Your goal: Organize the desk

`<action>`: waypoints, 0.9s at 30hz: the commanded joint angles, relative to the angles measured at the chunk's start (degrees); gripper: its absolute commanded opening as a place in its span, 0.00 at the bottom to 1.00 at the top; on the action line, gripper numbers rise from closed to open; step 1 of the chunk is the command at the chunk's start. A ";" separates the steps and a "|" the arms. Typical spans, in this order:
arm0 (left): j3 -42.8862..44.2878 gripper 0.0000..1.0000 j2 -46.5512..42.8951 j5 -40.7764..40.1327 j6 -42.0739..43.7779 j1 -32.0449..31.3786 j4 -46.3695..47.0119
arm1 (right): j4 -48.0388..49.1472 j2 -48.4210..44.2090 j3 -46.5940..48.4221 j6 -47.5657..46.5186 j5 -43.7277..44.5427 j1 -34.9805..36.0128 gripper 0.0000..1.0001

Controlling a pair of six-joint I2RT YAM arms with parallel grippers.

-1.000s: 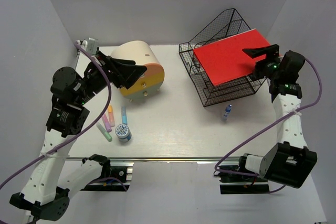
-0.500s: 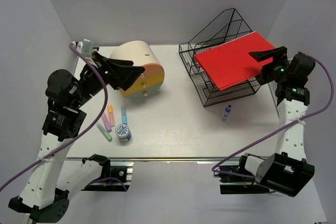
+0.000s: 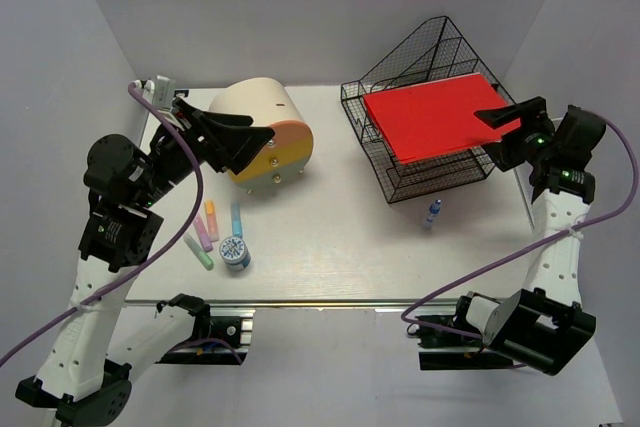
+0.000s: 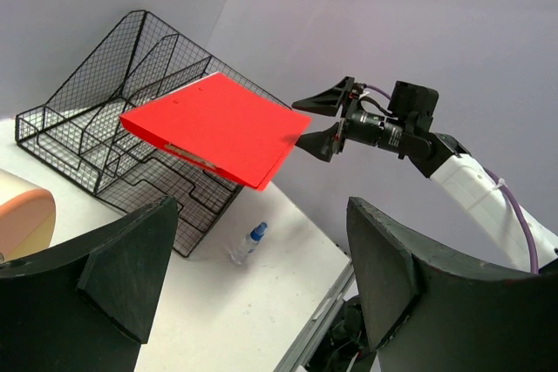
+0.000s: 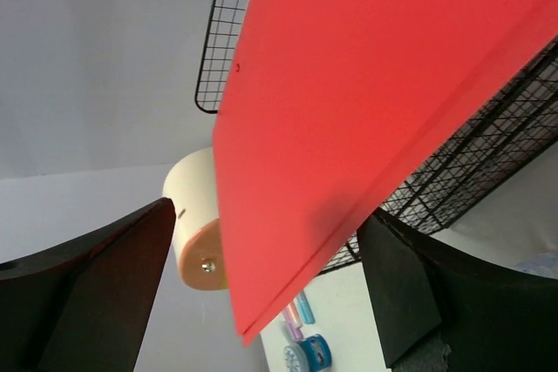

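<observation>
The desk (image 3: 350, 242) lies beneath left gripper (image 3: 262, 145) and right gripper (image 3: 485, 134), both spread wide.

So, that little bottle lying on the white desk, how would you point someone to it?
Find the black wire rack under the red folder on the right side of the desk. Just in front of the rack lies a small clear bottle with a blue cap. It is alone; the highlighters and round tin sit far left.

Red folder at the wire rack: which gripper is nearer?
Right. The right gripper is open at the red folder's right edge. The left gripper is far across the desk, beside the cream drawer box.
</observation>
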 commanded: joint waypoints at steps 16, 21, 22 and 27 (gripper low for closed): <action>-5.25 0.89 -1.75 1.48 -0.98 -0.28 5.04 | -3.85 -3.91 3.27 -24.25 -4.97 -3.39 0.89; -7.81 0.88 -0.17 3.33 -1.94 -0.89 7.50 | -3.07 -5.04 3.37 -32.61 -11.39 -3.57 0.89; -7.98 0.88 0.36 3.94 -2.12 -0.89 7.77 | -2.46 -5.48 3.10 -34.37 -12.18 -3.57 0.89; -8.51 0.86 2.03 4.83 -2.48 -0.89 5.59 | -0.70 -8.30 2.13 -42.90 -20.70 -4.10 0.89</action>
